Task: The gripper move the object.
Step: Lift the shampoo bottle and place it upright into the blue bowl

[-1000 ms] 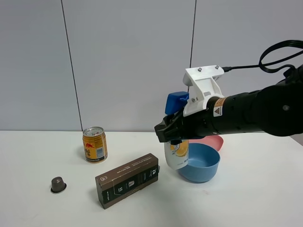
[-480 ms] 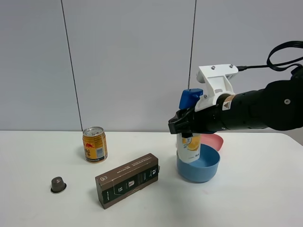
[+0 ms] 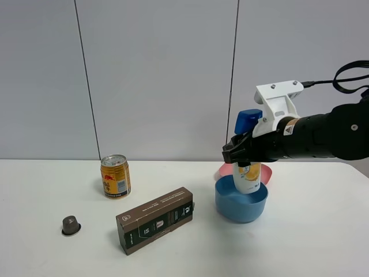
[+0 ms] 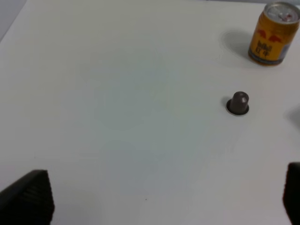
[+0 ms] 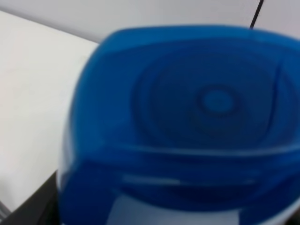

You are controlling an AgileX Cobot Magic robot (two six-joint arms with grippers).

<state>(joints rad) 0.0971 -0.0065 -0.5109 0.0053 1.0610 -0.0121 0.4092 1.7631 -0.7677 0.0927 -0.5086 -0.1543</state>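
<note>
Grip on the shampoo bottle (image 3: 249, 176) is high: your right fingers (image 3: 233, 154) are clamped just under the blue cap (image 3: 248, 122), probably so that the body hangs upright and its lower end sits inside the blue bowl (image 3: 230, 209). If it touches the bottom, you cannot tell. Your left fingers (image 4: 26, 199) stand wide apart over the bench (image 4: 117, 93), holding nothing.

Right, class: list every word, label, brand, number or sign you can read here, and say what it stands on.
Nothing can be quoted; every text is too small or blurred.
On the can: red emblem and dark characters on gold, unreadable.
On the box: white print, too small.
On the bottle: yellow-orange label, no letters legible.
On the right arm: small orange sticker, too small.
</note>
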